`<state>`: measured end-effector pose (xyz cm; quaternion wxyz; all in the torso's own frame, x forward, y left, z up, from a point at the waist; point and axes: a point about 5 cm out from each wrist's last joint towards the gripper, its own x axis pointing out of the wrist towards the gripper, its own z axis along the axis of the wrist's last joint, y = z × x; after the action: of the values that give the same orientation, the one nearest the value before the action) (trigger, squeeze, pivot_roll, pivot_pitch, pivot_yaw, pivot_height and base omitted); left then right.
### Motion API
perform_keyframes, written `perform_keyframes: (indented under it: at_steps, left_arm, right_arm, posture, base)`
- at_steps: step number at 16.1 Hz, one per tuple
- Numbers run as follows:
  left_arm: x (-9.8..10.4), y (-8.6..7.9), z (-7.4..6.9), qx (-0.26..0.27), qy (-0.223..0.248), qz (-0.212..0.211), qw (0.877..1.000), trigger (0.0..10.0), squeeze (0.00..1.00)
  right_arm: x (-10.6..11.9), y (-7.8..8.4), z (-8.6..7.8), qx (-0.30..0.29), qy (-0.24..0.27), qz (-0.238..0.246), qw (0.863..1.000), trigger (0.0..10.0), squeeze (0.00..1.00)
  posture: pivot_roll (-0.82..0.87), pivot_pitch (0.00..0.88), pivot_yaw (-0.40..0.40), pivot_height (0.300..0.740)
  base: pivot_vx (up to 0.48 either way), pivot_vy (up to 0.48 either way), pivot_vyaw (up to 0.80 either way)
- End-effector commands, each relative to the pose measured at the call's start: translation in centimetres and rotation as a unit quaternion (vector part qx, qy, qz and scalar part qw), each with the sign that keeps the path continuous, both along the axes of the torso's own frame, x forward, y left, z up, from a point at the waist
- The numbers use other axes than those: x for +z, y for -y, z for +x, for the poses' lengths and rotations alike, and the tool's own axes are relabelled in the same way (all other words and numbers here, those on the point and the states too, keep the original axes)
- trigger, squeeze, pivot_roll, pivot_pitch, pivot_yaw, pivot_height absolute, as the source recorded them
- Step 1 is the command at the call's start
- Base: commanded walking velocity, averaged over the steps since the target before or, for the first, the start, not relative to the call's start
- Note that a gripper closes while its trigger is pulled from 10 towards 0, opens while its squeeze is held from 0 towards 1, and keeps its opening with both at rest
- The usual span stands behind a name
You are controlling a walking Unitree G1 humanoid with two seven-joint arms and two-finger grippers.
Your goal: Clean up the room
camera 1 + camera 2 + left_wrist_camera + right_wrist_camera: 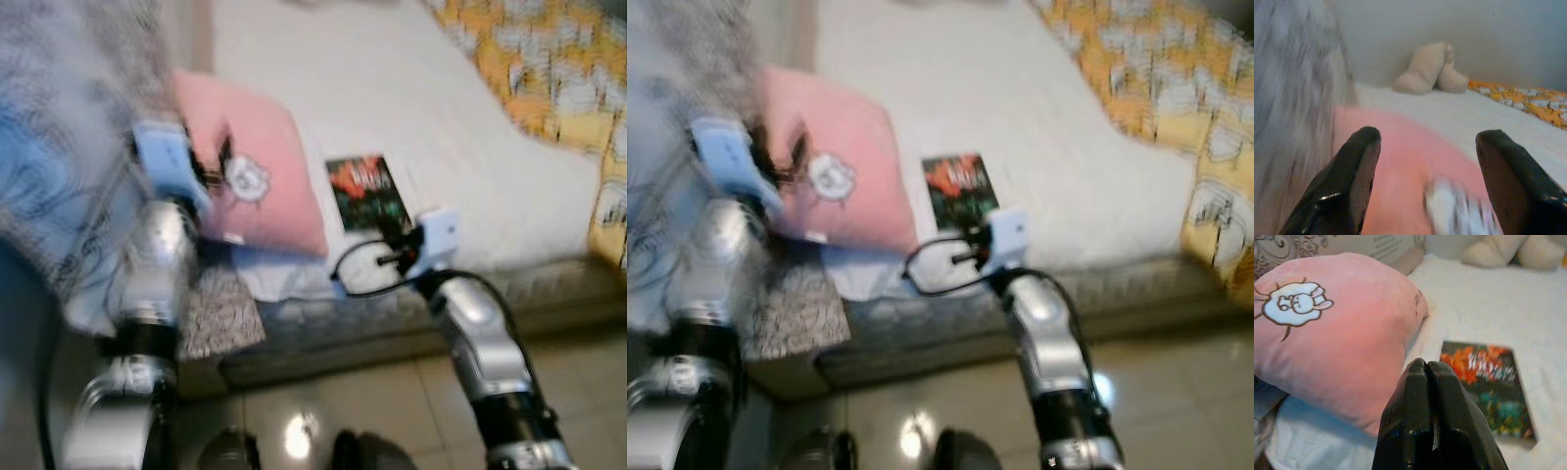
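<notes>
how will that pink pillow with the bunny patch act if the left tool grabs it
The puffy pink fabric pillow with a white bunny patch looks soft, so it would likely squash and sag rather than stay stiff. It seems light for its bulk. The open left tool hovers over it; a shallow pinch may slip off the rounded cloth.

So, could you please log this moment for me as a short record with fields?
setting: bed with white sheet, robot standing at its edge
pink pillow: on the bed, rabbit patch on it
book: flat on the sheet, beside the pillow
yellow blanket: on the robot's right side of the bed
beige plush: far end, by the wall
left gripper: open, over the pink pillow
right gripper: shut, empty, near the book
image: blurred
</notes>
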<state>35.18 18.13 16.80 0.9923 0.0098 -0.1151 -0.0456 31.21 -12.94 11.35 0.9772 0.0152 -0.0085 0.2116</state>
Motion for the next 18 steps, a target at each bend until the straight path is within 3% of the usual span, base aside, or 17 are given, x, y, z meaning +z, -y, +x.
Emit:
perform_keyframes:
  at_steps: [1, 2, 3, 5, 6, 7, 13, 18]
  left_arm:
    - [0.9, 0.4, -0.2, 0.009, 0.022, -0.005, 1.000, 10.0, 1.00]
    - [-0.7, -0.2, -1.5, 0.033, 0.018, -0.013, 0.999, 10.0, 1.00]
    - [-2.8, -1.8, -3.1, 0.073, 0.004, 0.004, 0.997, 10.0, 1.00]
    - [-5.3, -2.5, -5.1, 0.080, -0.050, -0.005, 0.996, 10.0, 1.00]
    - [-6.8, -2.1, -6.4, 0.077, -0.085, 0.016, 0.993, 10.0, 0.88]
    - [-7.3, -1.4, -7.0, 0.070, -0.100, 0.027, 0.992, 10.0, 0.00]
    - [-6.3, 0.7, -4.9, 0.047, -0.095, 0.080, 0.991, 10.0, 0.00]
    - [-6.1, 1.5, -4.2, 0.016, -0.082, 0.082, 0.993, 10.0, 0.00]
  right_arm:
    - [-0.7, 0.0, -0.1, -0.008, -0.006, -0.018, 1.000, 10.0, 0.00]
    - [-1.2, 0.1, 0.2, -0.021, -0.011, -0.017, 1.000, 10.0, 0.00]
    - [-2.0, -0.2, 0.5, -0.030, -0.028, -0.004, 0.999, 10.0, 0.00]
    - [-2.4, -0.9, 0.5, -0.018, -0.036, 0.000, 0.999, 10.0, 0.00]
    - [-2.6, -1.2, 0.5, -0.013, -0.040, -0.001, 0.999, 10.0, 0.00]
    - [-2.9, -1.2, 0.4, -0.011, -0.044, 0.004, 0.999, 10.0, 0.00]
    - [-3.4, -0.7, 0.8, -0.031, -0.037, -0.007, 0.999, 10.0, 0.00]
    - [-3.8, -0.2, 0.5, -0.052, -0.027, -0.004, 0.998, 10.0, 0.00]
  posture:
    - [0.03, 0.000, -0.092, 0.740]
    - [0.04, 0.000, -0.097, 0.740]
    - [0.06, 0.000, -0.094, 0.740]
    - [0.07, 0.008, -0.088, 0.740]
    - [0.08, 0.015, -0.086, 0.740]
    - [0.08, 0.013, -0.086, 0.740]
    - [0.04, 0.005, -0.071, 0.740]
    - [0.01, 0.000, -0.045, 0.740]
  base:
    - [0.000, 0.000, 0.00]
    - [0.000, 0.000, 0.00]
    - [0.000, -0.480, 0.00]
    - [0.000, -0.467, 0.23]
    - [0.000, -0.469, 0.70]
    - [0.000, -0.465, 0.66]
    - [0.000, -0.467, 0.61]
    - [0.000, -0.460, 0.24]
